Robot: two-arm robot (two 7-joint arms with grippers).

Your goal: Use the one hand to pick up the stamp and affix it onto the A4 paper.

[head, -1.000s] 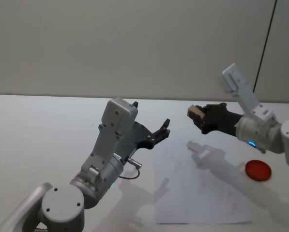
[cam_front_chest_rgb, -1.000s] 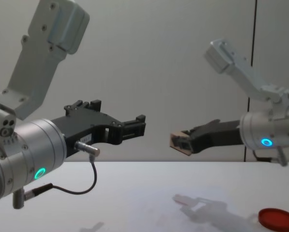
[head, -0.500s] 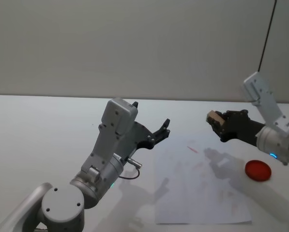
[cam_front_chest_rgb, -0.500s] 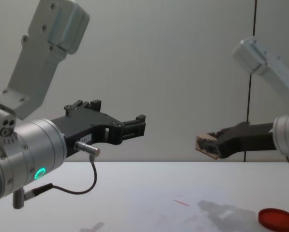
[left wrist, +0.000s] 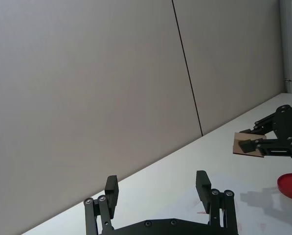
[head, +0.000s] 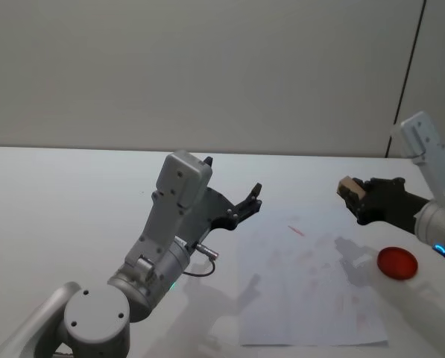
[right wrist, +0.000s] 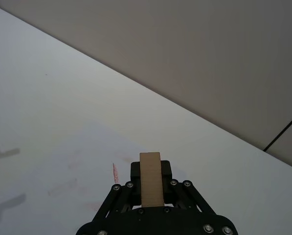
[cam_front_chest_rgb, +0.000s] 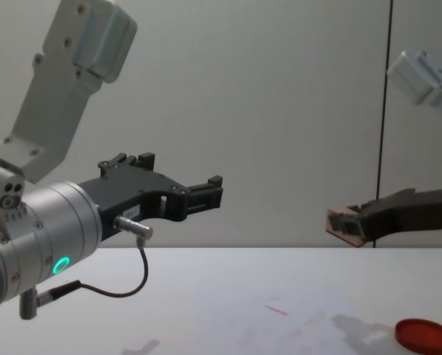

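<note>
A plain grey-beige wall (head: 207,67) fills the background, smooth and bare. A thin dark vertical seam (head: 411,63) divides it into panels near the right side. Below it, a white tabletop (head: 65,201) spreads wide, evenly lit, with soft grey shadows lying across it.

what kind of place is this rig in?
Probably a lab or test room: a bare white table against a plain grey panelled wall, carrying just a paper sheet and a red pad.
</note>
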